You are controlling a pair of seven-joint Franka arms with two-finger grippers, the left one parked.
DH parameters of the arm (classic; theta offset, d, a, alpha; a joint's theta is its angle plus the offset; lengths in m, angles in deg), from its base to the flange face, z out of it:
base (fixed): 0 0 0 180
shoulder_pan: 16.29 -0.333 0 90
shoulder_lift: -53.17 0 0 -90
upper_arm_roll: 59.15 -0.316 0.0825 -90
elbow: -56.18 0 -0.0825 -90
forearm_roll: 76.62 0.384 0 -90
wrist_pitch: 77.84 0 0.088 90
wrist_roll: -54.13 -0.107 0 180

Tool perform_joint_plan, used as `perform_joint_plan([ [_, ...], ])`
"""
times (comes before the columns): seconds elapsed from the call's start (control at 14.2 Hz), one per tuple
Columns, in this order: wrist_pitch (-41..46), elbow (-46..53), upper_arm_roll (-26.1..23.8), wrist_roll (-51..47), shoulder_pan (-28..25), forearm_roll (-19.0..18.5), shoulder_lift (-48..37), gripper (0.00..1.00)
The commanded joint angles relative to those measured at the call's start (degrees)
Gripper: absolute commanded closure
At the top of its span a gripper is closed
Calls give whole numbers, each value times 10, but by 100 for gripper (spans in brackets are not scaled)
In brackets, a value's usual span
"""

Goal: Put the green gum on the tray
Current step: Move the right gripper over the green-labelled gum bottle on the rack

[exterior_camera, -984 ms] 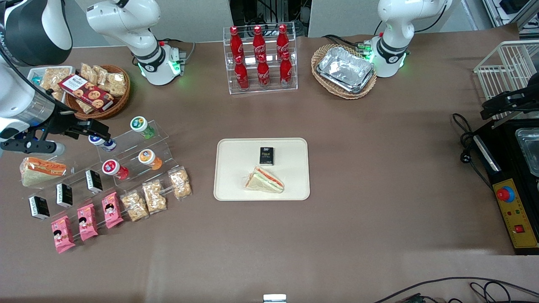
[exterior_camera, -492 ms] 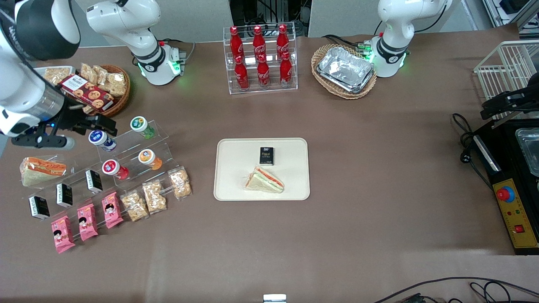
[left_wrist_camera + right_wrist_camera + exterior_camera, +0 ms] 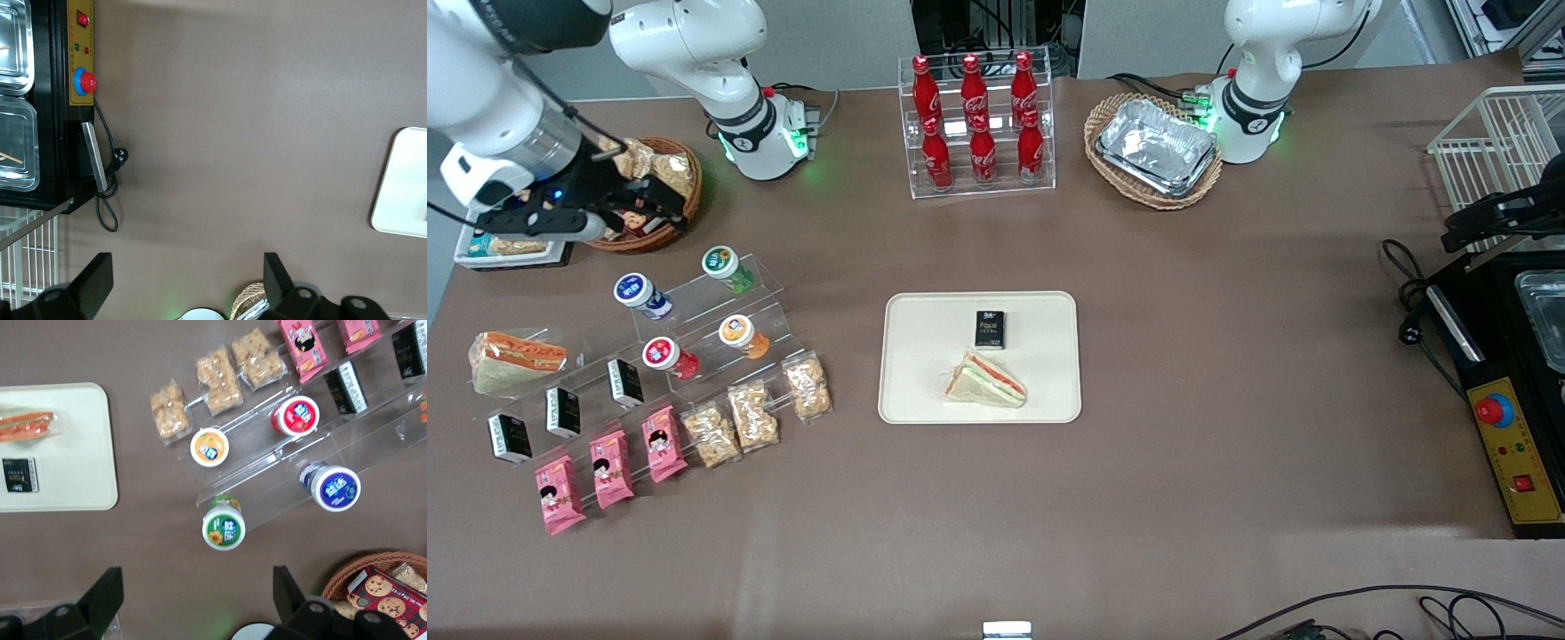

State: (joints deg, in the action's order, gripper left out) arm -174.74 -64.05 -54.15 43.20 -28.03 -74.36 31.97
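From the front, the green gum (image 3: 727, 268) stands tilted on the top step of the clear display rack (image 3: 720, 329), untouched. On that rack the blue gum (image 3: 641, 296) shares its step, while the red gum (image 3: 669, 356) and orange gum (image 3: 743, 337) sit one step nearer the camera. The tray (image 3: 925, 391) lies close beside the rack toward the parked arm's end of the table, carrying a sandwich (image 3: 985, 381) and a small black packet (image 3: 990, 329). The gripper (image 3: 669, 206) hangs above the back of the rack, near the green gum.

At the right wrist, the gripper (image 3: 200, 600) has its jaws spread wide and empty, with the green gum (image 3: 224, 526) between them as seen from above and seemingly well below. The tray (image 3: 73, 467) shows near the rack (image 3: 280, 470).

The left wrist view catches only the tray's (image 3: 403, 187) rim.
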Motion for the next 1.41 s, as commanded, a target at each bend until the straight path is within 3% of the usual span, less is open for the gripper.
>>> perform_joint_plan([
  [0.0,-45,-73,-4,-5,0,7,-40,0],
  [0.7,-204,-223,-8,-5,1,2,-56,0],
  [1.34,-310,-294,-7,-4,5,-20,-31,0],
])
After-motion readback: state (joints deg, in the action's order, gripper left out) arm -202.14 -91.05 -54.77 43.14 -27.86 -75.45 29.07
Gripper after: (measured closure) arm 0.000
